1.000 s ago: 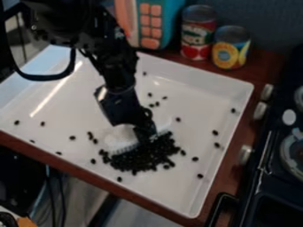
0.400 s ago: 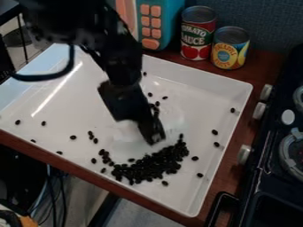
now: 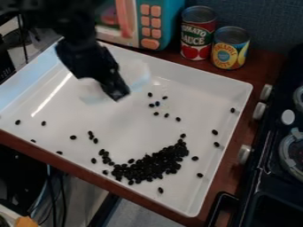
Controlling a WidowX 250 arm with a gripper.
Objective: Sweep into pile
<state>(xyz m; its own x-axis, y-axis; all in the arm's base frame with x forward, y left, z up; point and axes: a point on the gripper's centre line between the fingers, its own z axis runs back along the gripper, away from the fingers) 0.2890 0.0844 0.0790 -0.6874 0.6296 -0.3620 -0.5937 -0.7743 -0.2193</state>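
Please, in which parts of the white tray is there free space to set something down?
The tray looks bare between the gripper and the bean pile, and between the central loose beans and the wall toward the cans. It is most crowded at the pile, near the front wall.

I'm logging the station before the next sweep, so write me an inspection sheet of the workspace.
Surface: brown counter carrying a raised-rim white tray.
Job's things: black beans, most in an elongated pile towards the tray's near side; stray beans lie around it, not yet gathered.
Clutter: two cans upright on the counter, just beyond the tray's far rim.
Gripper: the gripper hangs over the tray's far left part, away from the pile; a pale, blurred thing beside it, too unclear to name.
Cables: dark cables below the counter's near edge, lower left.
Surroundings: toy microwave behind the tray; black toy stove to the right.
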